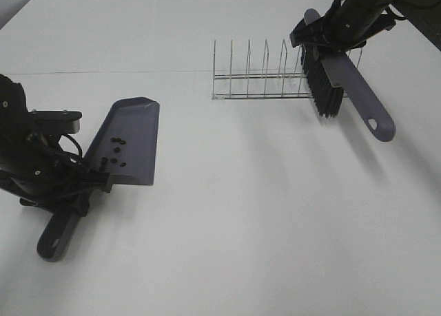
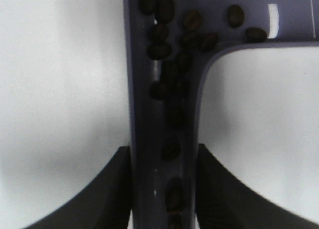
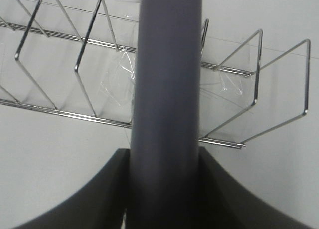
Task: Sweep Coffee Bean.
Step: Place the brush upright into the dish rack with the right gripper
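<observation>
White counter (image 1: 248, 247) fills the high view. At lower left our left claw (image 1: 72, 192) is clamped on the handle of the grey-purple dustpan (image 1: 134, 137). The coffee bean (image 1: 112, 156) scatter lies inside the pan, gathered toward the handle end. We judge the pan is tipped back so that nothing rolls off its lip. At upper right our right claw (image 1: 329, 39) grips the brush (image 1: 344, 82), its bristles hanging down just in front of the wire rack (image 1: 255, 78). We take this as a move to park the brush there, since the sweeping looks done.

From the left wrist, two dark fingers (image 2: 99, 199) pinch the handle from both sides. Beans sit along the handle's channel, running toward the claw.

From the right wrist, the fingers (image 3: 234, 194) close narrowly on the brush's smooth bar. The rack's end prongs stand just behind it.
</observation>
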Tool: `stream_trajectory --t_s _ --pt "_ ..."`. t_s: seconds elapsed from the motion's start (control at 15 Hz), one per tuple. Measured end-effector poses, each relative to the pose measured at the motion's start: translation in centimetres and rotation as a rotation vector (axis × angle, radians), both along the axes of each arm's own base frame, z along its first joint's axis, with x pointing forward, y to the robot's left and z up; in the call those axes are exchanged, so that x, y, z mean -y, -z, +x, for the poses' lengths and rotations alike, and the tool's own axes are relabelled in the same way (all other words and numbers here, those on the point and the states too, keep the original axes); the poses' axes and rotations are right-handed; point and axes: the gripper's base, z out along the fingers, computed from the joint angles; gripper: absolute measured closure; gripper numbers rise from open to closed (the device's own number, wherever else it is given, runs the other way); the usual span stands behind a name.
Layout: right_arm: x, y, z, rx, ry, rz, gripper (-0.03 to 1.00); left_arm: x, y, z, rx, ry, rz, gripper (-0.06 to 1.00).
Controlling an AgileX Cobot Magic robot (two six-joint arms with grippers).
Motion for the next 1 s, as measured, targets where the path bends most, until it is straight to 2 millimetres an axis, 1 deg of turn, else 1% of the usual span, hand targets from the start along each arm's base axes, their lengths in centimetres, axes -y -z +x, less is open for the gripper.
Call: stream_trajectory --t_s 0.07,0.13,0.2,0.4,0.67,0.87,0.93,1.0 --pt "0.0 0.4 0.2 -0.008 0.002 -0.001 0.66 0.0 0.0 0.0 0.0 0.0 0.0 0.6" --pt "0.4 1.8 0.8 -0.056 0.033 -0.002 0.66 0.0 0.0 0.0 -0.001 0.001 0.001 0.6" --pt "0.6 2.1 1.1 -0.063 0.047 0.002 0.66 0.0 0.0 0.0 -0.001 0.001 0.001 0.6" --pt "0.7 1.8 1.4 -0.059 0.054 0.009 0.66 0.0 0.0 0.0 -0.001 0.002 0.001 0.6" --pt "0.8 2.5 1.5 -0.072 0.056 0.01 0.66 0.0 0.0 0.0 0.001 0.004 0.002 0.6" --pt "0.8 2.4 1.5 -0.081 0.06 0.009 0.66 0.0 0.0 0.0 0.001 0.005 0.003 0.6" --pt "0.8 2.4 1.6 -0.094 0.064 0.009 0.63 0.0 0.0 0.0 0.001 0.005 0.003 0.6" --pt "0.8 2.5 1.6 -0.117 0.07 0.005 0.53 0.0 0.0 0.0 0.0 0.005 0.003 0.6"
